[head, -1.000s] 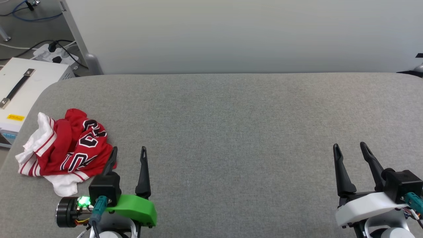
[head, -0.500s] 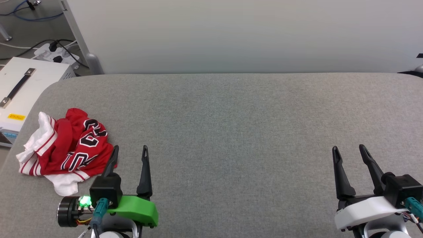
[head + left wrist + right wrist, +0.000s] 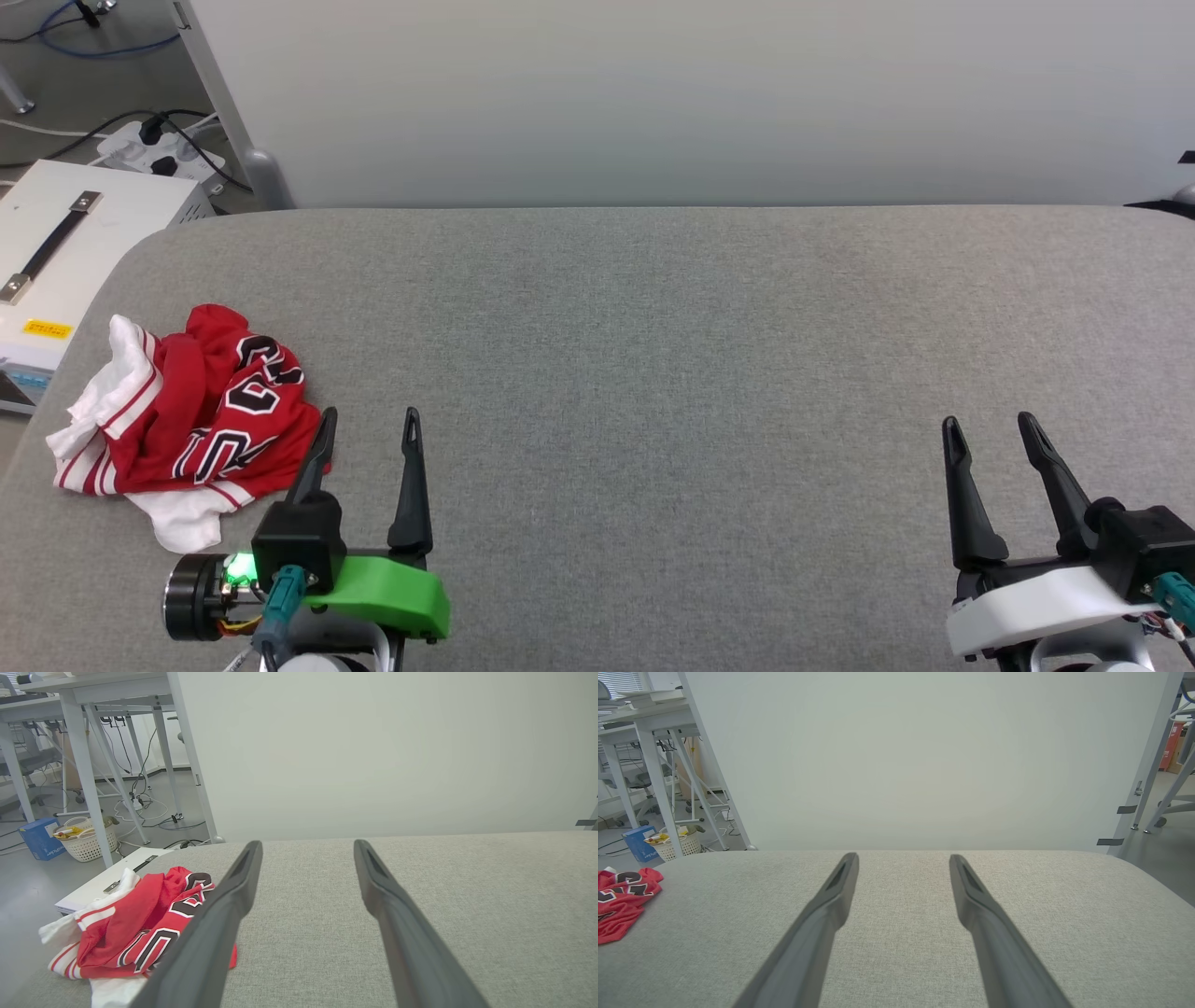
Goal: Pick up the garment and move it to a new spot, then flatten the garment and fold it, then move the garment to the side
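The garment (image 3: 191, 415), a red jersey with white sleeves and black white-outlined numerals, lies crumpled near the left edge of the grey padded table (image 3: 653, 355). The left wrist view shows the garment (image 3: 140, 924) at lower left, partly behind one finger. In the right wrist view the garment (image 3: 621, 898) is at the far left edge. My left gripper (image 3: 369, 420) stands open just right of the heap, its left finger close to the red cloth, nothing held. At the lower right my right gripper (image 3: 988, 427) is open and empty, far from the garment.
A white box with a black handle (image 3: 56, 252) stands off the table's left edge. Cables and a power strip (image 3: 149, 149) lie on the floor behind it. A pale wall panel (image 3: 691, 93) rises behind the table. Desks and a white basket (image 3: 88, 842) stand at left.
Both grippers have shifted slightly: the left one a little to the right, the right one a little lower. The garment has not moved.
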You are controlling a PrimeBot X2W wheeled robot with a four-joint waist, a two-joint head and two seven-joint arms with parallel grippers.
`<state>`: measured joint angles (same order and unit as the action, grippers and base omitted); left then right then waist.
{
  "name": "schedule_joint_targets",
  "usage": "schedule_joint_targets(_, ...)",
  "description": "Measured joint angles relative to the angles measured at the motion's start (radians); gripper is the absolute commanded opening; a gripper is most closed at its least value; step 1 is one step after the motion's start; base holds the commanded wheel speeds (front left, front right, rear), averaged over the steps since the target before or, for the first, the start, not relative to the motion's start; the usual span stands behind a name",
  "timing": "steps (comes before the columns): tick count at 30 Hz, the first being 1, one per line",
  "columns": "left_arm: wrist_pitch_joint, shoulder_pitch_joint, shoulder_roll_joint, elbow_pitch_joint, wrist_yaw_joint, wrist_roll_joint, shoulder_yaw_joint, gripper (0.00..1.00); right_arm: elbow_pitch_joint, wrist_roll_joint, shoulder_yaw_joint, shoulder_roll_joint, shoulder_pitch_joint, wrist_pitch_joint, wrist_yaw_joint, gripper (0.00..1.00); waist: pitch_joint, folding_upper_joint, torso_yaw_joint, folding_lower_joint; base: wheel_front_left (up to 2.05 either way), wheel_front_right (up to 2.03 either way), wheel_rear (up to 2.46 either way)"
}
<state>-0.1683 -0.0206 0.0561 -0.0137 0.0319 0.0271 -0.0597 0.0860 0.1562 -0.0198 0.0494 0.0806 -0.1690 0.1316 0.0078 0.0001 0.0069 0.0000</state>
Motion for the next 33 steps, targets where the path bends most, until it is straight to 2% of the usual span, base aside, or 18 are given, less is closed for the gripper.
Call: schedule_joint_targets(33,-0.079,-0.004,-0.001,0.023,0.001,0.023,-0.031,1.00,0.002,0.027,0.005,0.000,0.041,-0.076,0.000,1.00,0.006,0.0000,0.013,0.0000,0.00,0.00,0.00)
